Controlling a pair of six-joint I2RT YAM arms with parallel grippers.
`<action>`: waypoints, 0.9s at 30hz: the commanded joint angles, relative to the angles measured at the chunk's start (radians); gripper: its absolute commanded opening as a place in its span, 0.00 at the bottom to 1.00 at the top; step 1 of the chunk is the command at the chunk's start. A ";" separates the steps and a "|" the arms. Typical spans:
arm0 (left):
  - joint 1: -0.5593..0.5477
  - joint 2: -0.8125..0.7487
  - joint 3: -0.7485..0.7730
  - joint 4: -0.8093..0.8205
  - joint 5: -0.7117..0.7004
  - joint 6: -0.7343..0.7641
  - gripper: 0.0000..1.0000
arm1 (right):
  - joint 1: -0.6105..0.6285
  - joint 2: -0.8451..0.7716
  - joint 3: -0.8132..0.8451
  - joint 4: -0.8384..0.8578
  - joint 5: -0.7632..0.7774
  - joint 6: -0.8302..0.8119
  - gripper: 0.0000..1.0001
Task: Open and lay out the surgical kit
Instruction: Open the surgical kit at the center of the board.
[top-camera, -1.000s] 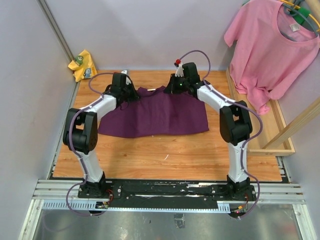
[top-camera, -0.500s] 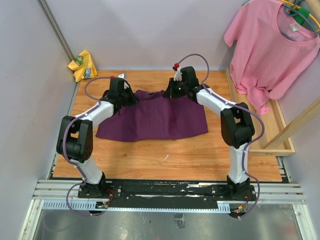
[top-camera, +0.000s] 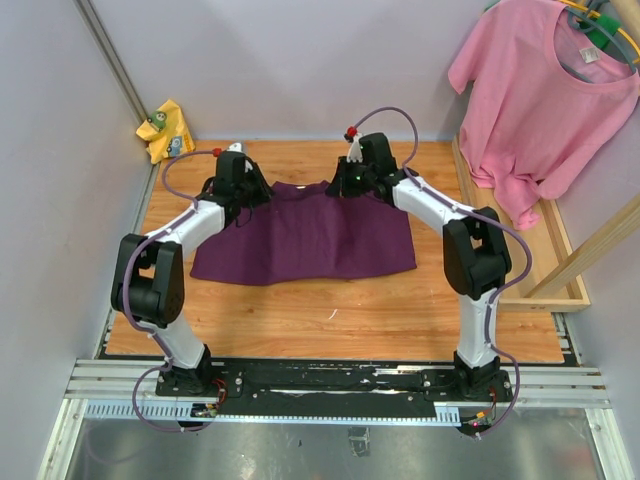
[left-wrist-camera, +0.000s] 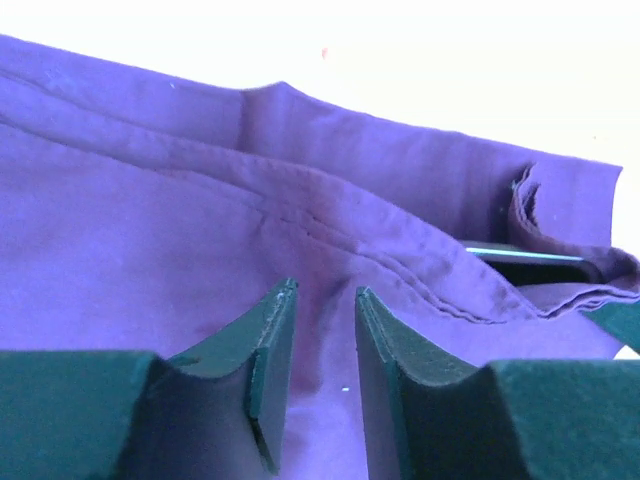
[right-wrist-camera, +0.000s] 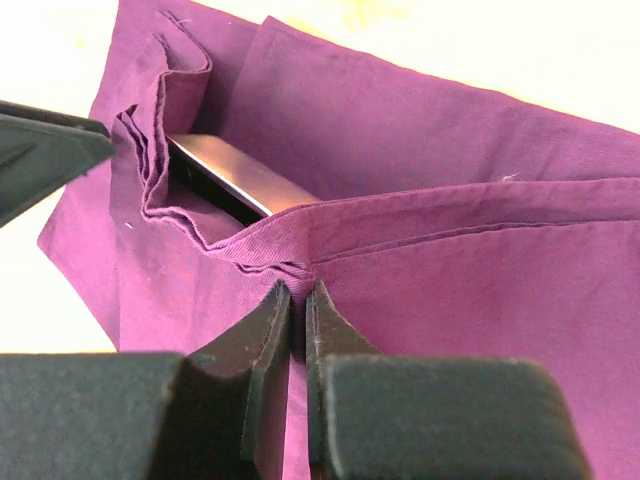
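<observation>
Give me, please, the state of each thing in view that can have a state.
cloth wrap, partly unfolded, lying on the table, far edge bunched in folds.
steel tray, mostly covered by the folds, one edge showing.
left gripper, fingers parted, holding nothing, over the cloth.
right gripper, fingers shut on the hem of the cloth wrap.
pink T-shirt, hanging up at the far right.
yellow rag, crumpled in the far left corner.
</observation>
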 joint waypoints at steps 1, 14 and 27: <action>0.010 0.024 0.062 0.017 -0.064 0.002 0.40 | 0.011 0.045 0.067 -0.027 0.003 -0.014 0.01; 0.018 -0.056 0.075 -0.051 -0.106 -0.021 0.43 | 0.020 -0.040 0.026 -0.010 -0.070 -0.028 0.01; 0.034 -0.169 0.078 -0.147 -0.092 -0.041 0.43 | 0.234 -0.456 -0.462 -0.014 0.019 -0.075 0.01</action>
